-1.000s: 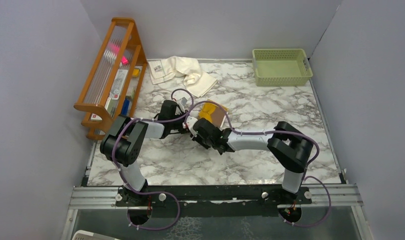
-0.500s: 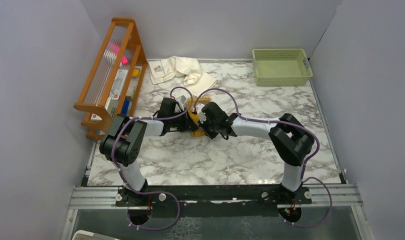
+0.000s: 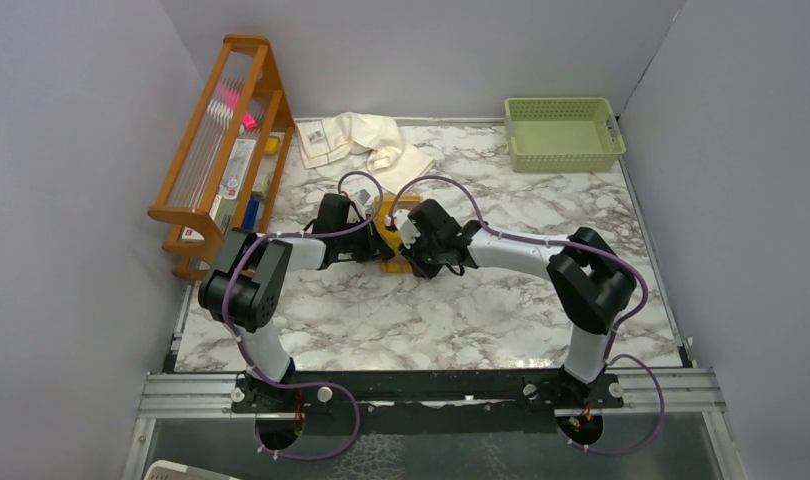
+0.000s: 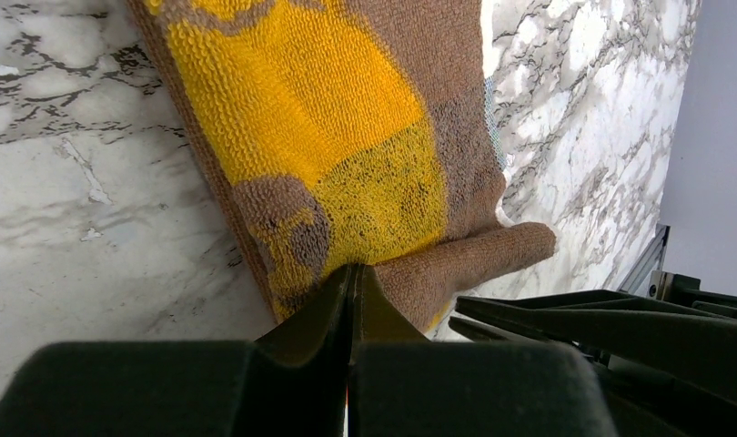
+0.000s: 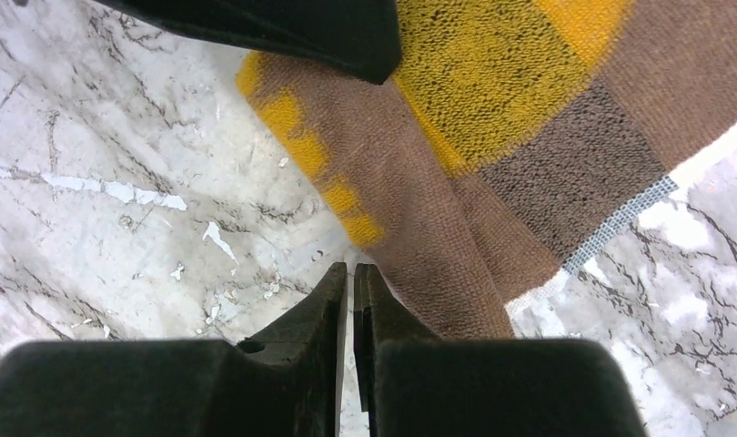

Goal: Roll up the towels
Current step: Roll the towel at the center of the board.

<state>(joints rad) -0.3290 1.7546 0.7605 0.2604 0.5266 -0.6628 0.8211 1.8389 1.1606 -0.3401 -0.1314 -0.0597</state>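
Pressing left jaws shut and right jaws nearly shut, I touch the brown towel (image 4: 365,137) at its curled edge, mid-worktop (image 4: 74,182); a second ago my right jaws sat nearer my bases.

Setting: an enclosed robot test cell in a lab. Plain grey partition walls (image 3: 81,150) box in a marble-print tabletop (image 3: 431,320) on three sides, and two robot arms (image 3: 291,258) are bolted to an aluminium rail (image 3: 181,398) along the bottom edge. Staged props: wooden rack (image 3: 221,150) upper left, green basket (image 3: 564,132) upper right.
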